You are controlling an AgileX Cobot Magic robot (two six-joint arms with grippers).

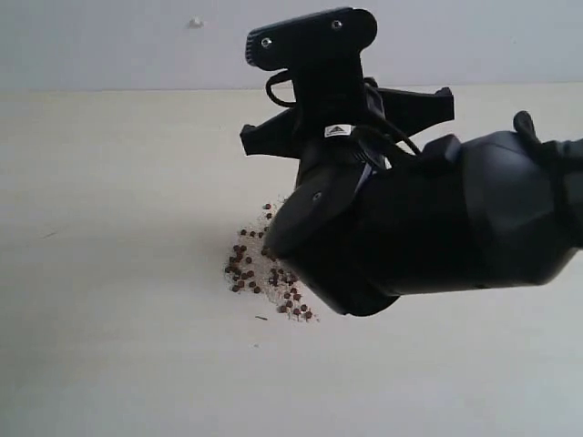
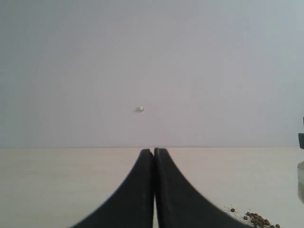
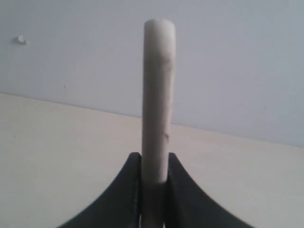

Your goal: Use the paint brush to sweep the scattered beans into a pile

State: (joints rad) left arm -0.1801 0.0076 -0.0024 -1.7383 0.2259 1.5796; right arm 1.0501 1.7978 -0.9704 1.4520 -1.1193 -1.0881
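Handle of the paint brush (image 3: 158, 95), probably stiff and light, is clamped in my right gripper (image 3: 154, 166); left gripper (image 2: 154, 154) closed, empty; beans (image 1: 250, 264), eight o'clock of my arm (image 1: 437, 228), should roll.

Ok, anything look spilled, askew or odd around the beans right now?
Nothing damaged. The beans lie in one loose, ragged-edged pile on the table, partly hidden behind the right arm. The right gripper grips the paint brush, handle centred between its jaws. Only oddity: a small white speck on the wall.
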